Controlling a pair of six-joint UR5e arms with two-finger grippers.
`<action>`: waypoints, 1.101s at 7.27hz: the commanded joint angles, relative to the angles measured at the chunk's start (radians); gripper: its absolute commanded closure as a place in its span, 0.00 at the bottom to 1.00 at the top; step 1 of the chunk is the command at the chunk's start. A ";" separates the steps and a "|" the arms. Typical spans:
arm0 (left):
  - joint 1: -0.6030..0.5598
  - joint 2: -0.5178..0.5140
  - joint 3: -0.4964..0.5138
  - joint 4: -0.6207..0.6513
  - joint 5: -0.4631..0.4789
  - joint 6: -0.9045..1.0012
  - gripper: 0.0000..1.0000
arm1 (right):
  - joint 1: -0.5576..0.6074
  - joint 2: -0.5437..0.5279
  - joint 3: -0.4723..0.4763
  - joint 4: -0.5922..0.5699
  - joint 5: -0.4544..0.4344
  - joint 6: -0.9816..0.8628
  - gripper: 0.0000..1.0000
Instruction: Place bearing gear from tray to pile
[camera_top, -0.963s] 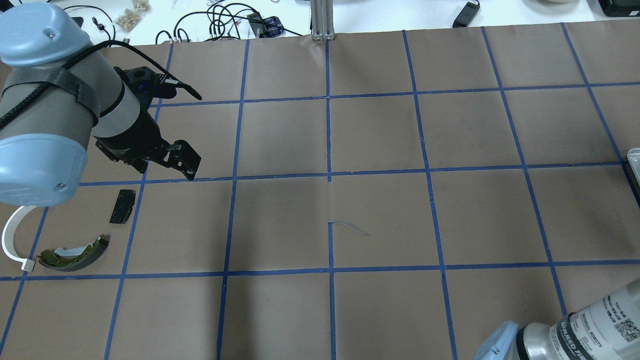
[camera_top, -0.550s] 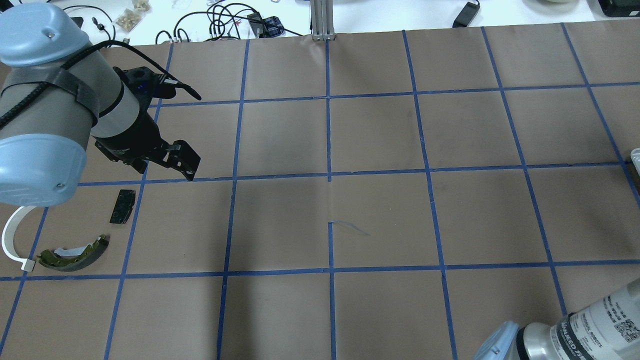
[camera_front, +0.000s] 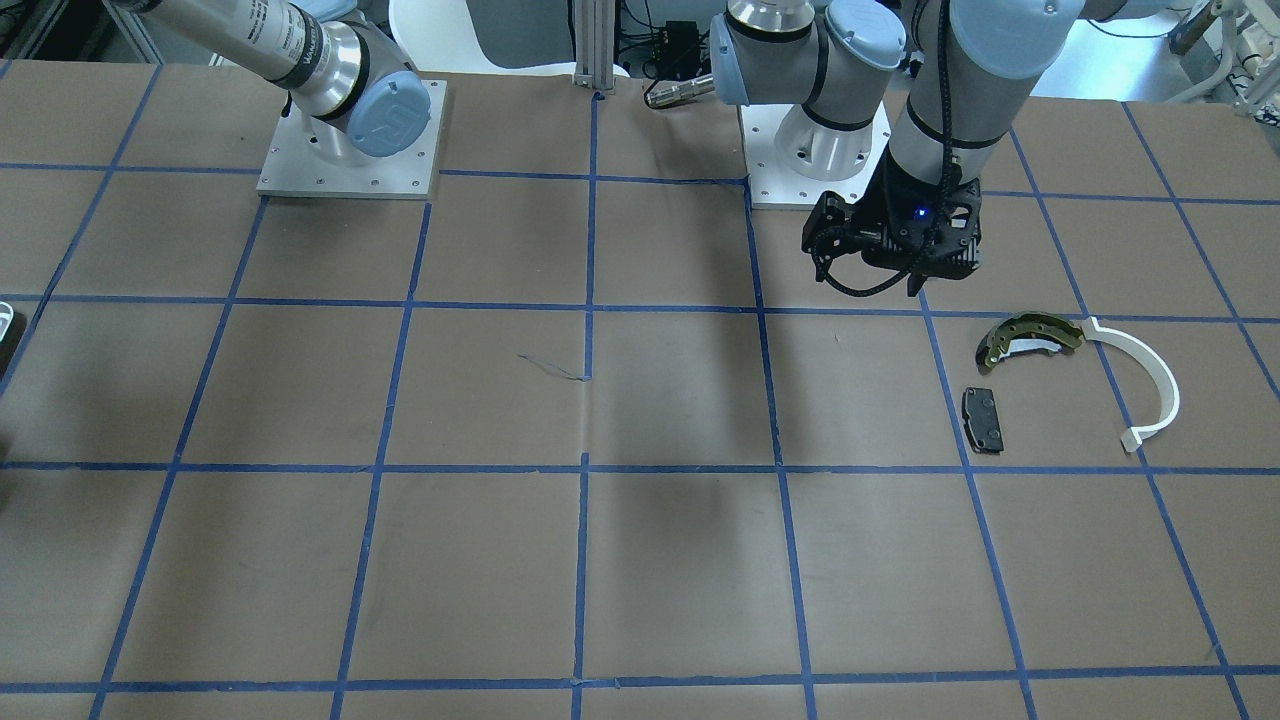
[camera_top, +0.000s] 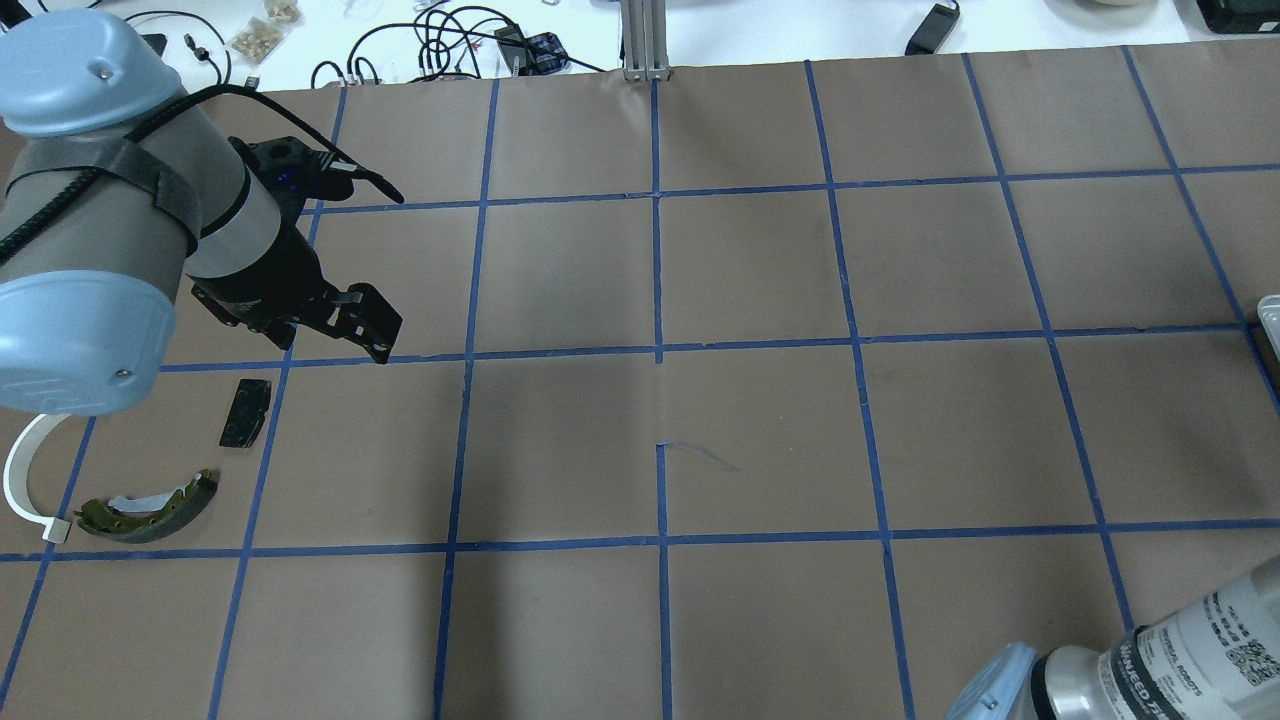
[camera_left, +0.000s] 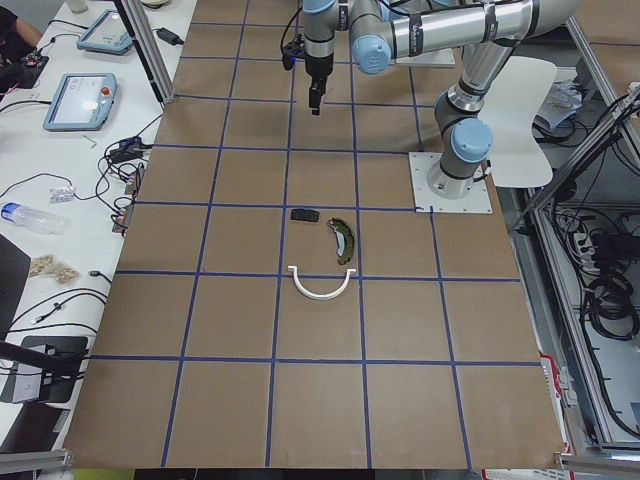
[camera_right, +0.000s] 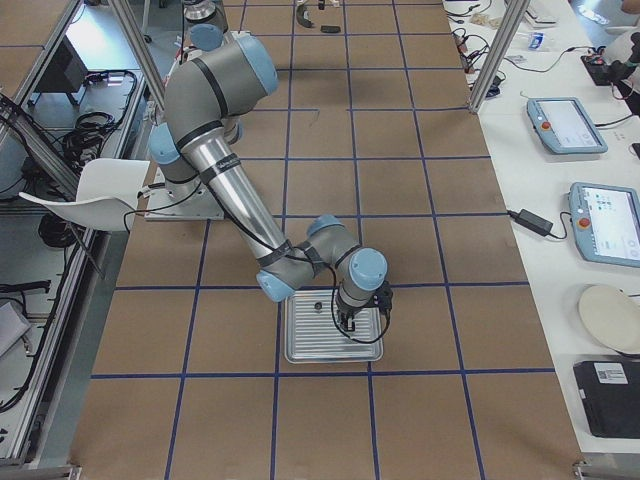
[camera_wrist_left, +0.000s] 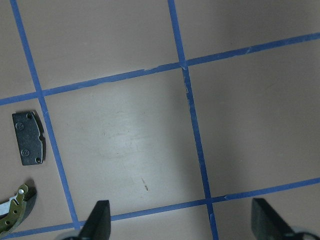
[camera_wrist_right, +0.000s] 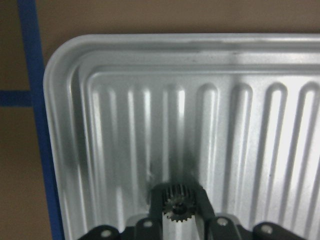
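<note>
The pale ribbed tray (camera_wrist_right: 65, 125) fills the right wrist view and also shows in the exterior right view (camera_right: 300, 350). My right gripper (camera_wrist_right: 177, 199) is shut on the small dark toothed bearing gear (camera_wrist_right: 175, 206), low over the tray floor near one corner. I cannot tell whether the gear touches the floor. The pile lies at the table's other end: an olive brake shoe (camera_top: 150, 505), a white curved strip (camera_top: 18, 478) and a black pad (camera_top: 245, 412). My left gripper (camera_top: 368, 322) is open and empty, just beyond the pad; its fingertips (camera_wrist_left: 100, 220) frame bare paper.
Brown paper with a blue tape grid covers the table (camera_top: 660, 400). The tray's corner (camera_top: 1270, 312) just shows at the right edge of the overhead view. A small dark bit (camera_right: 317, 304) lies on the tray. Cables and an aluminium post (camera_top: 645, 40) stand beyond the far edge.
Nothing has visibly changed but my right gripper, which has closed on the gear. The pile has not moved.
</note>
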 joint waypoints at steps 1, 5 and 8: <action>0.000 0.001 0.000 0.000 0.037 0.039 0.00 | 0.026 -0.035 0.002 0.009 -0.003 0.025 1.00; -0.002 0.000 -0.002 0.002 0.037 0.042 0.00 | 0.236 -0.181 0.033 0.174 -0.052 0.266 1.00; -0.002 0.000 0.000 0.002 0.037 0.043 0.00 | 0.586 -0.306 0.129 0.228 0.001 0.653 1.00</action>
